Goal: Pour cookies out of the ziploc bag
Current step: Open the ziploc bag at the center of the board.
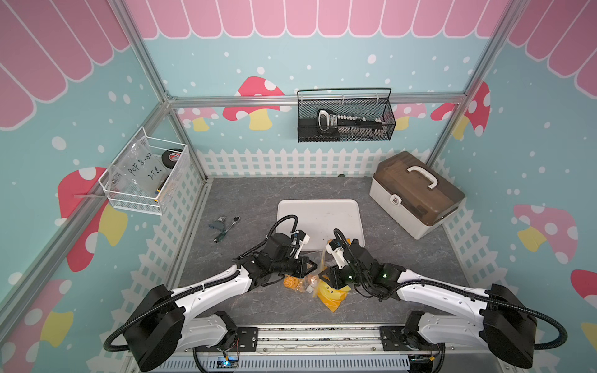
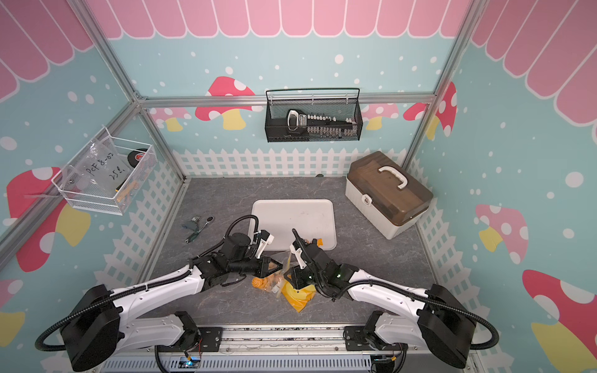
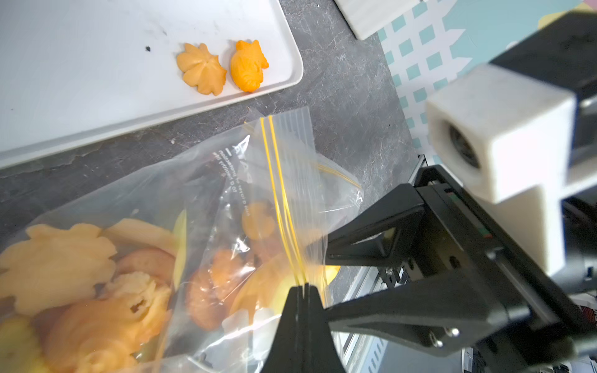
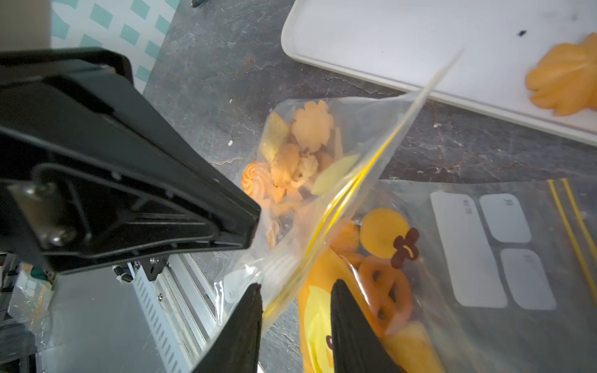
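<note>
Left gripper (image 3: 303,285) is clamped on the zip edge of the bag (image 3: 226,181). We find the right gripper (image 4: 297,284) with jaws partly apart, straddling the same edge. Most cookies (image 3: 58,264) sit inside the bag, which lies on the table (image 3: 339,80) just beside the tray (image 3: 80,64). Two cookies rest on the tray, near its rim facing the bag. A yellow-printed bag (image 1: 332,295) lies farther from the tray.

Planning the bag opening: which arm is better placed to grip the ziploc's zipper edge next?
Right. The right gripper stands open astride the ziploc bag's zipper edge; the left gripper is shut on that edge.
</note>
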`<action>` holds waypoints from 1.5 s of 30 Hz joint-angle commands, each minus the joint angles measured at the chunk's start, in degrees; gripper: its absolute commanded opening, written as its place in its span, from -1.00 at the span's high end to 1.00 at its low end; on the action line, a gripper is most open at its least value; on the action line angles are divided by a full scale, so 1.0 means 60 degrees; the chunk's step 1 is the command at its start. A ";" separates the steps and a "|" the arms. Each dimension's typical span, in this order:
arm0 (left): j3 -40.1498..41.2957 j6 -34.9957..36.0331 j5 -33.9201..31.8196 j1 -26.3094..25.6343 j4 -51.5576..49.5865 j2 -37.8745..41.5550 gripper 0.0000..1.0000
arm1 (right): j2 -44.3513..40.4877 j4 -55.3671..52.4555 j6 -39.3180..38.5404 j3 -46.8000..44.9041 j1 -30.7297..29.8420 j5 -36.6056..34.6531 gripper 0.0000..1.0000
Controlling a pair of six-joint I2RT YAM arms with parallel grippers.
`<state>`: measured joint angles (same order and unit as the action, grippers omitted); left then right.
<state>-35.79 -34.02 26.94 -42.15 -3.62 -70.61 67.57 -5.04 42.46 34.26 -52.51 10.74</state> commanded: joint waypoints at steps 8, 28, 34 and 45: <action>0.0118 0.0032 -0.0095 -0.0068 0.0174 0.0166 1.00 | 0.0191 -0.0255 -0.0161 0.0348 -0.0050 -0.0745 0.47; 0.0288 -0.0385 0.0304 -0.0094 0.0493 0.0119 0.08 | -0.0134 0.0755 -0.0157 0.0359 -0.0174 -0.0413 1.00; 0.0001 -0.0341 -0.0278 -0.0098 0.0197 0.0040 0.04 | 0.0292 0.0737 -0.0307 0.0526 -0.0545 -0.0576 1.00; -0.0229 -0.0248 -0.1061 -0.0050 -0.0358 0.0145 0.10 | 0.0380 0.0561 -0.0470 0.0620 -0.0784 -0.0872 1.00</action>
<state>-35.18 -35.57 22.68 -42.46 -4.64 -70.61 69.58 -1.87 40.47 36.56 -56.75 6.24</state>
